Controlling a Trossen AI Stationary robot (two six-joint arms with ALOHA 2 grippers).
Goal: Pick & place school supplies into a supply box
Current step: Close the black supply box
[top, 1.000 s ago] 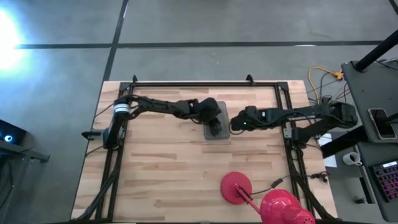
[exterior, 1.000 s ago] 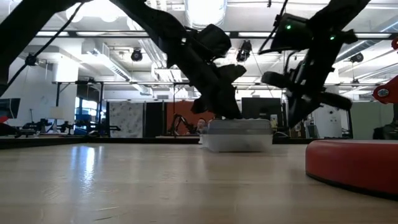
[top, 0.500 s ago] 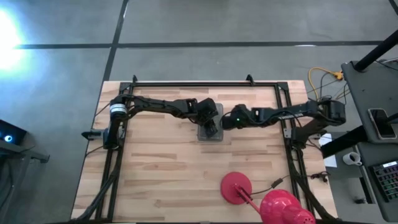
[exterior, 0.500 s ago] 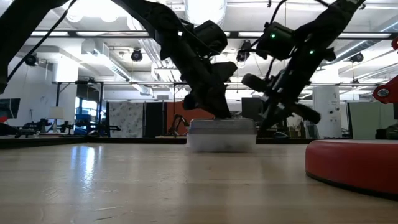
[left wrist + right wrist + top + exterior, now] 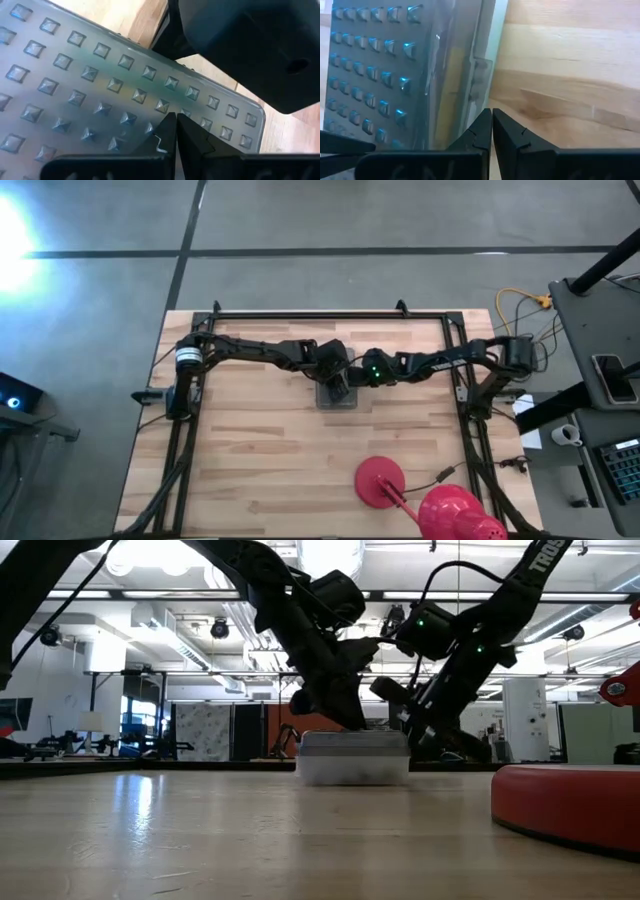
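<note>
The supply box [image 5: 338,394] is a clear case with a grey studded lid, resting flat on the wooden table at its middle, and it shows in the low view [image 5: 353,758]. My left gripper [image 5: 175,116] is shut and stands on the lid [image 5: 75,75]. My right gripper [image 5: 491,112] is shut, low at the box's right side wall [image 5: 477,80]. Something yellow [image 5: 451,75] shows through the clear wall. No other school supplies are in view. My left gripper presses its shut fingertips [image 5: 167,125] down on the box's lid, near the lid's right edge [image 5: 210,107], slanting down from the table's left. The box lies flat on the table. My right gripper sets its shut fingertips [image 5: 482,122] against the box's right side wall low down, below the clasp [image 5: 481,65], slanting down from the table's right.
A red lamp stands near the table's near right corner, with its round base [image 5: 380,480] on the wood and its shade [image 5: 455,516] past the edge; its base [image 5: 570,802] fills the low view's right. A black frame [image 5: 310,314] rims the table. Bare wood lies on the left and near sides.
The box has slid a short way toward the table's left, staying flat, with my left gripper on its lid moving along. My right gripper has travelled left and down from beside the box to its right side wall.
</note>
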